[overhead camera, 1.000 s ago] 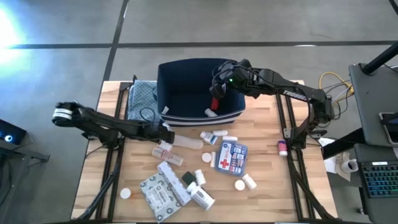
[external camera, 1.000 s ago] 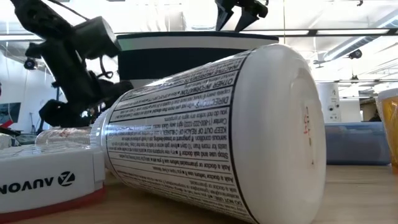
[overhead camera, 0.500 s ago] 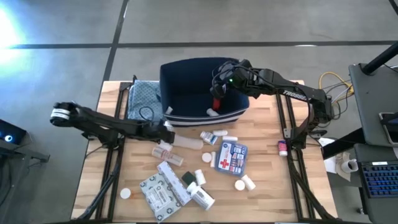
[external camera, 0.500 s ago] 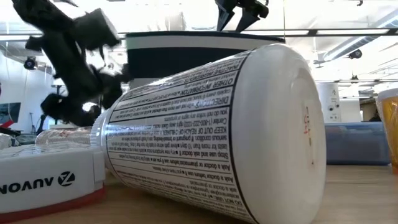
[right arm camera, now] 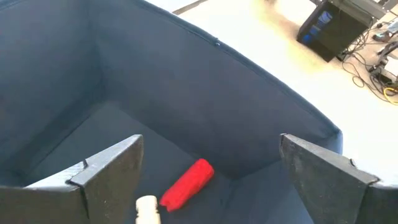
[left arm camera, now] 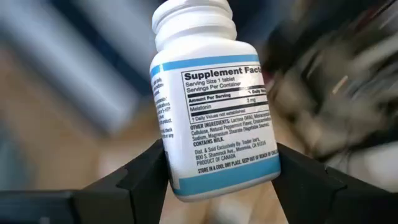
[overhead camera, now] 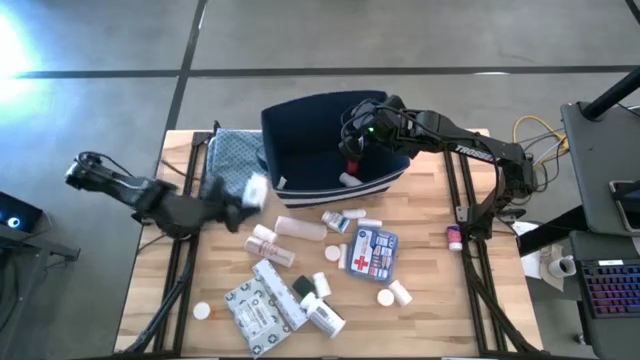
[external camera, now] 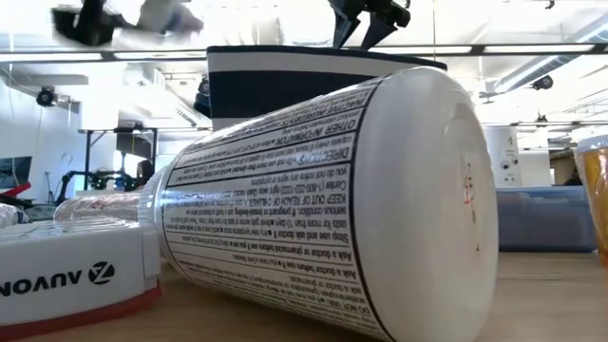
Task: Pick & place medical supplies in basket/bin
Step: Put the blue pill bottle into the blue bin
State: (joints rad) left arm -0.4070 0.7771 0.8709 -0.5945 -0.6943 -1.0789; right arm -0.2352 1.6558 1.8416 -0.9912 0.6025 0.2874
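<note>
The white pill bottle point(left arm camera: 214, 118) between the left gripper's point(left arm camera: 217, 180) fingers is showing "Supplement Facts", "Serving Size 1 tablet", "Melatonin 3 mg" and "Other Ingredients". In the low view, a big white bottle point(external camera: 323, 199) lying on the table is showing upside-down print, with "DIRECTIONS" and "OTHER INFORMATION" readable. The white box point(external camera: 71, 271) beside it is reading "AUVON". The first-aid box point(overhead camera: 372, 252) is bearing a red cross.

1. The bin point(overhead camera: 300, 135) interior is mostly bare at its 9 o'clock half; the red bottle point(right arm camera: 186, 183) lies at 3 o'clock.
2. The right gripper point(overhead camera: 350, 150) hangs spread over that 3 o'clock side.
3. Supplies point(overhead camera: 362, 250) crowd the table point(overhead camera: 430, 300) at 6 o'clock of the bin.
</note>
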